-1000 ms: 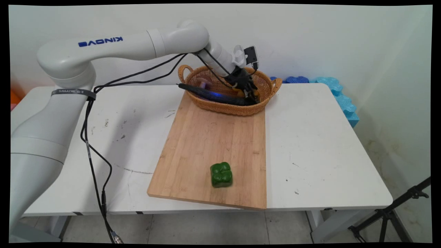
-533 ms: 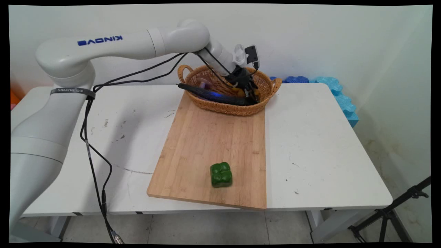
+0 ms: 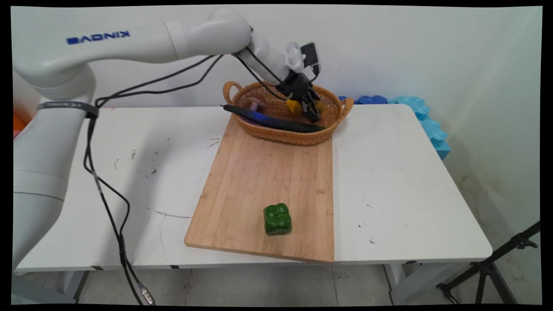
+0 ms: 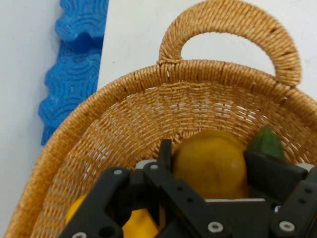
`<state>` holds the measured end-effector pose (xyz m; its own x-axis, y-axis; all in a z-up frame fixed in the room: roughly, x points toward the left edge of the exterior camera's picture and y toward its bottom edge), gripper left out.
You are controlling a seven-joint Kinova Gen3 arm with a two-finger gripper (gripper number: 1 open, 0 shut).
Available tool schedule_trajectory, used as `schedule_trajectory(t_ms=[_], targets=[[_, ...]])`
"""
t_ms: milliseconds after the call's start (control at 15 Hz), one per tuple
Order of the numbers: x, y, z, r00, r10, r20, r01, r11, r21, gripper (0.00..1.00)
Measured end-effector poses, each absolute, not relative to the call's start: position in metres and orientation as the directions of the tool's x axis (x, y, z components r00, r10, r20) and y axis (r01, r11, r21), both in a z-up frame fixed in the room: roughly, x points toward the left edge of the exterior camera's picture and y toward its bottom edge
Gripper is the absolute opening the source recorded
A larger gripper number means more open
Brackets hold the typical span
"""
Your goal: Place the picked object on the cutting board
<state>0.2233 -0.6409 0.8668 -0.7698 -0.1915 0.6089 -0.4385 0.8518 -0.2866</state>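
A dark cucumber (image 3: 274, 121) lies across the wicker basket (image 3: 332, 125) at the desk's (image 3: 402, 172) far edge. Above the basket's middle, the gripper (image 3: 307, 106) is clamped on a yellow fruit (image 4: 210, 163). A green pepper (image 3: 277, 219) sits near the cutting board's (image 3: 259, 181) near edge.

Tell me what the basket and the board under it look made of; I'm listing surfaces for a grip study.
The basket looks like woven wicker or rattan, matte tan: coiled strands and a wrapped handle show in the hand view. The board looks like bamboo or light wood, smooth, with narrow lengthwise strips. The end effector is shut on a yellow fruit, seemingly smooth plastic, though that is uncertain.
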Motion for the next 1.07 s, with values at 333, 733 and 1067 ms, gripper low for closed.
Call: schedule_trajectory(t_ms=[333,733,1067], targets=[[0.237,-0.612,0.896,-0.769,-0.178,0.614,-0.440,0.845,-0.305,0.00],[0.260,-0.560,0.930,-0.762,-0.187,0.619,-0.445,0.847,-0.292,0.00],[0.283,-0.512,0.948,-0.761,-0.209,0.614,-0.444,0.858,-0.257,0.00]])
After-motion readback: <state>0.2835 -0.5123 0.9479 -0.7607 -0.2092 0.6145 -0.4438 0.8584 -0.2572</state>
